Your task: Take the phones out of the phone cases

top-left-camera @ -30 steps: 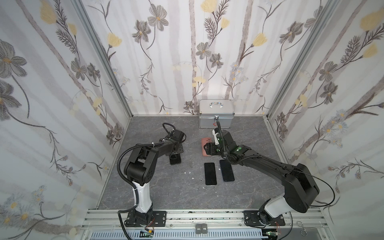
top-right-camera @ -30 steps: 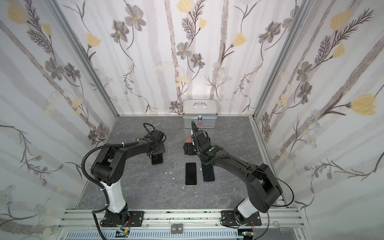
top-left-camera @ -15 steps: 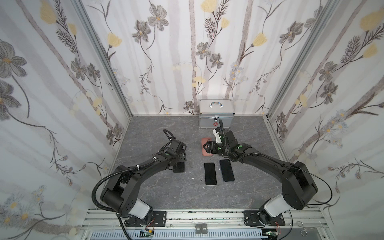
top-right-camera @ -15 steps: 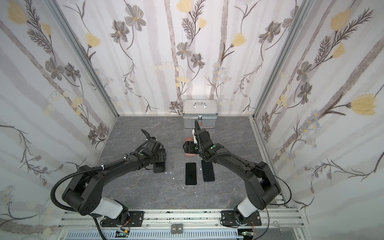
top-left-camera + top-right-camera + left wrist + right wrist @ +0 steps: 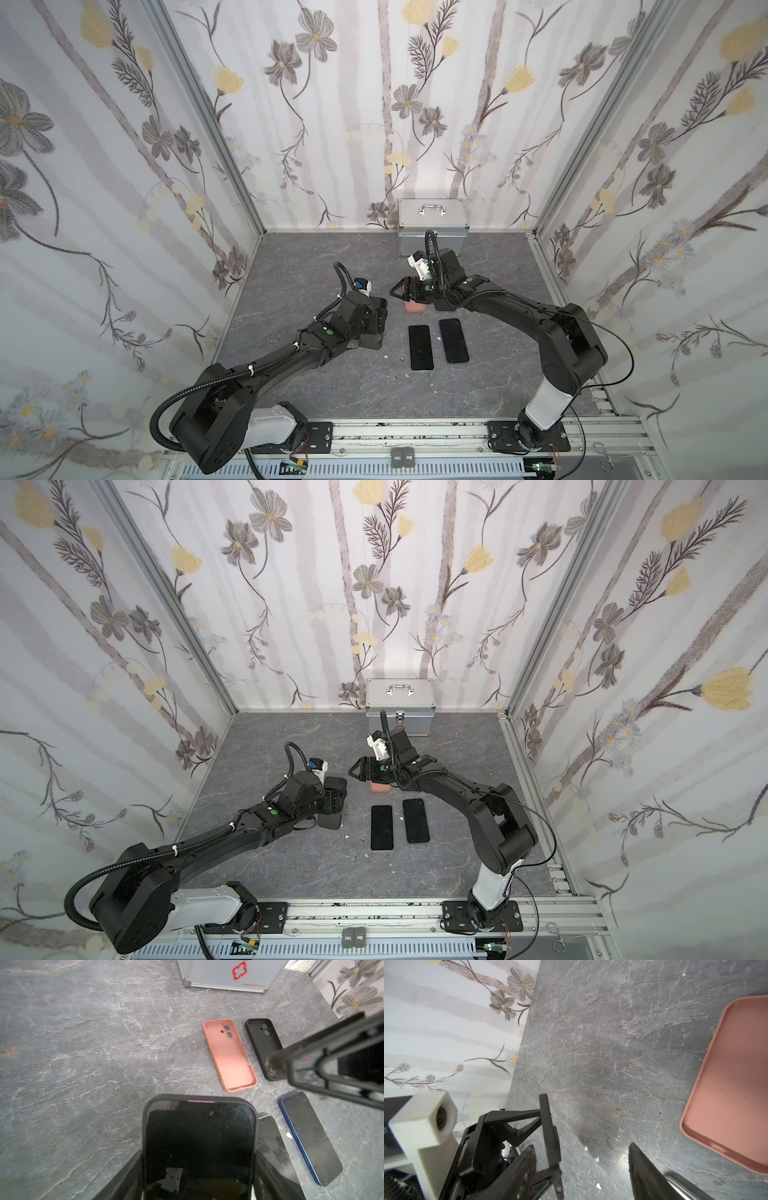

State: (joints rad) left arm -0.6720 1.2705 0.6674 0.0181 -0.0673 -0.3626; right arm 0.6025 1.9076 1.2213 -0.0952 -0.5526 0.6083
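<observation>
Bright, even, diffuse light fills both top views; shadows on the grey tabletop (image 5: pixel 490 390) are faint and soft. The walls (image 5: pixel 83 208) splay toward the edges, a wide-angle stretch. In the left wrist view the screen of the cased phone (image 5: pixel 199 1147) mirrors its surroundings. In the right wrist view the right gripper (image 5: pixel 581 1169) is blurred close up, with a dim shadow near the pink case (image 5: pixel 726 1095).

My counter (image 5: pixel 83 1064) is grey marble, rust-veined. I see one spare case (image 5: pixel 229 1055) salmon pink, the other case (image 5: pixel 262 1043) black. The phone case (image 5: pixel 199 1097) is dark grey round a black phone (image 5: pixel 199 1147). A loose phone (image 5: pixel 310 1138) has a blue rim. The box (image 5: pixel 224 972) is silver with a red emblem, the walls (image 5: pixel 374 104) white with grey and yellow flowers
</observation>
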